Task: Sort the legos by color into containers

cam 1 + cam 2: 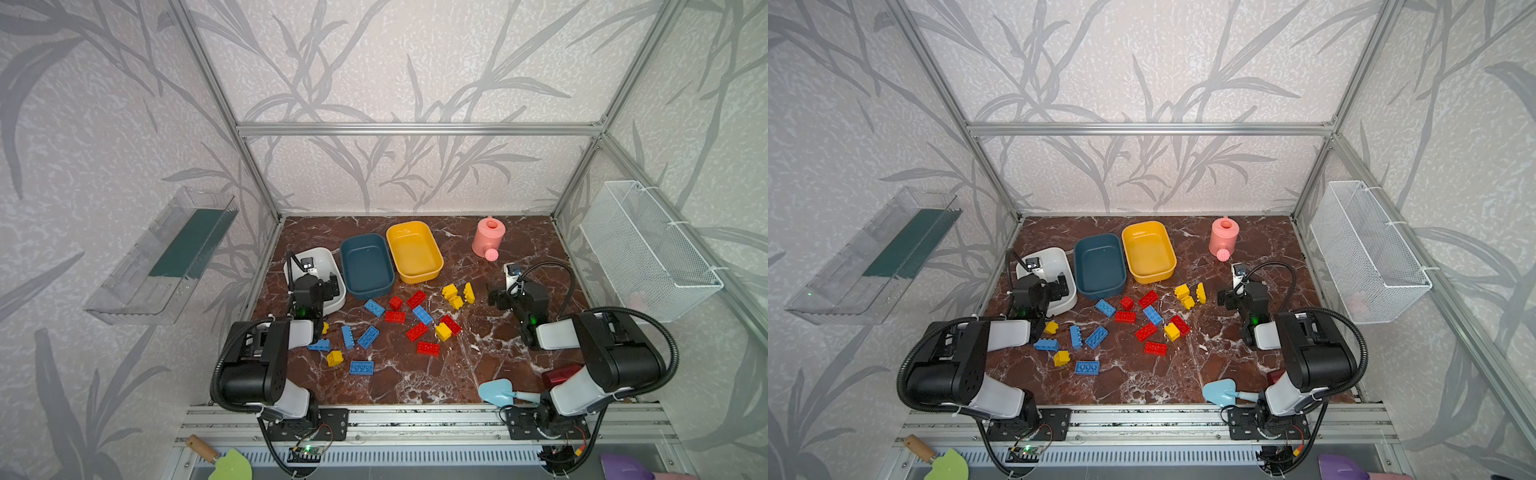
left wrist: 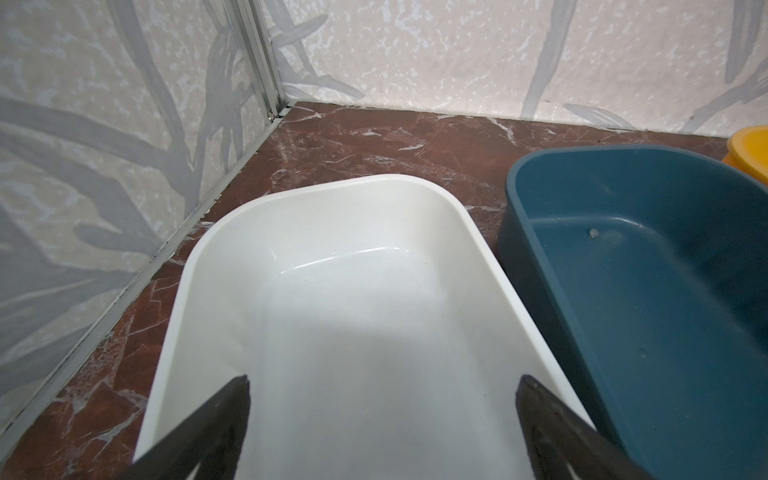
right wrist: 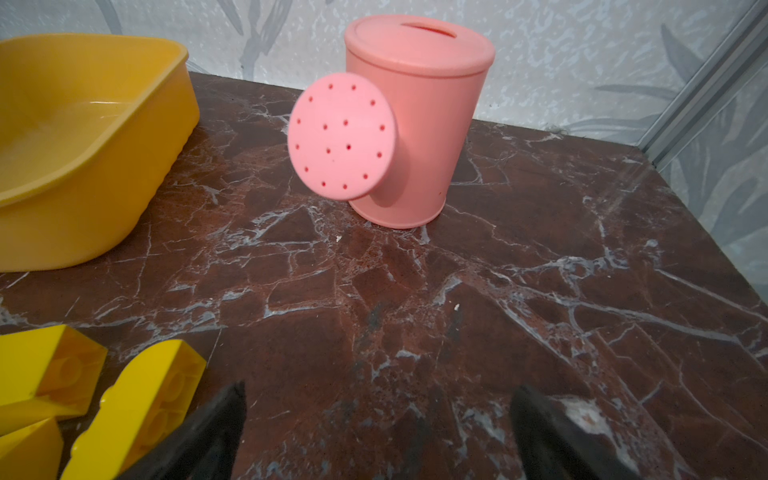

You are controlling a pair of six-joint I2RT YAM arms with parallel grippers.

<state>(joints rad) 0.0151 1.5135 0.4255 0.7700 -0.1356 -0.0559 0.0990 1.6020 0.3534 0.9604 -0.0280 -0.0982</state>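
Note:
Three empty tubs stand side by side at the back: white [image 1: 323, 252], dark teal [image 1: 365, 266] and yellow [image 1: 415, 253]. Red [image 1: 428, 348], blue [image 1: 361, 368] and yellow legos [image 1: 457, 295] lie scattered on the marble table in front of them. My left gripper [image 1: 332, 286] hangs open over the white tub [image 2: 353, 291], nothing between its fingers [image 2: 232, 399]. My right gripper [image 1: 496, 297] is open just above bare table, right of the yellow legos [image 3: 145, 403], facing the watering can. In both top views no lego is in any tub.
A pink watering can [image 1: 488, 237] stands at the back right. A white mesh basket [image 1: 648, 249] hangs on the right wall, a clear shelf [image 1: 166, 257] on the left wall. A light blue shovel [image 1: 498, 392] and a dark red object [image 1: 561, 374] lie by the right arm's base.

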